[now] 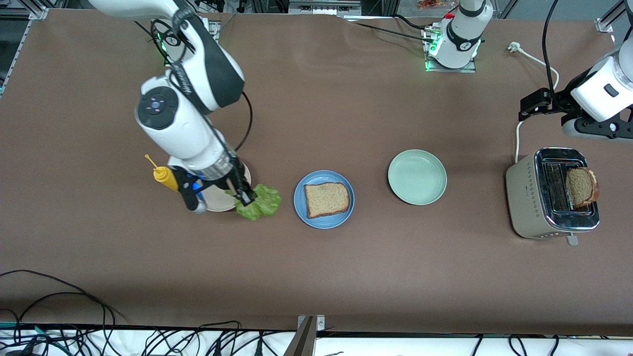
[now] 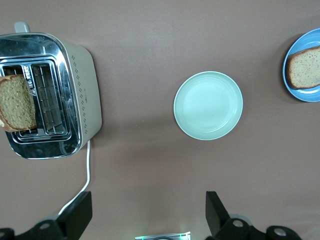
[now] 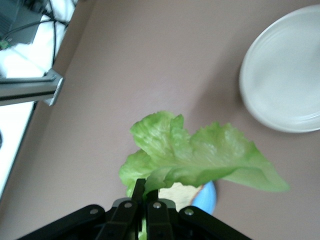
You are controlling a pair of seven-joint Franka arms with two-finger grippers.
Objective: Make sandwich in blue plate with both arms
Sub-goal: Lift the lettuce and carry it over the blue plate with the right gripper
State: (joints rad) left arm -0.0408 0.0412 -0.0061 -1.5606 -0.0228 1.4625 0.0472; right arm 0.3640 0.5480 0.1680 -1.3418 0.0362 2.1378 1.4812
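Two bread slices, one lettuce leaf [image 1: 260, 201], three plates, one toaster [image 1: 550, 194], one yellow squeeze bottle [image 1: 164, 176], and two arms show.

The first slice [image 1: 326, 199] lies flat in the blue plate [image 1: 301, 210], near the middle of the table. The second slice [image 1: 581, 186] stands upright in one slot of the toaster, at the left arm's end of the table; the toaster's other slot holds nothing. The pale green plate [image 1: 417, 177] sits between the blue plate and the toaster, a little farther from the front camera than the blue plate, with nothing on it. The beige plate [image 1: 220, 202] lies toward the right arm's end, largely covered by the right arm's wrist. The yellow bottle stands just beside that plate, at its edge toward the right arm's end.

The right gripper [image 1: 245, 198] is clenched on the lettuce at one edge; in the right wrist view the leaf [image 3: 195, 157] hangs from the shut fingertips above the table. The leaf is over the gap between the beige and blue plates, touching neither slice.

The left gripper [image 2: 148, 212] has its jaws released and spread wide, holding nothing, up over the table near the toaster. A white cord [image 1: 518, 141] runs from the toaster across the table. Nothing lies between the lettuce and the blue plate.
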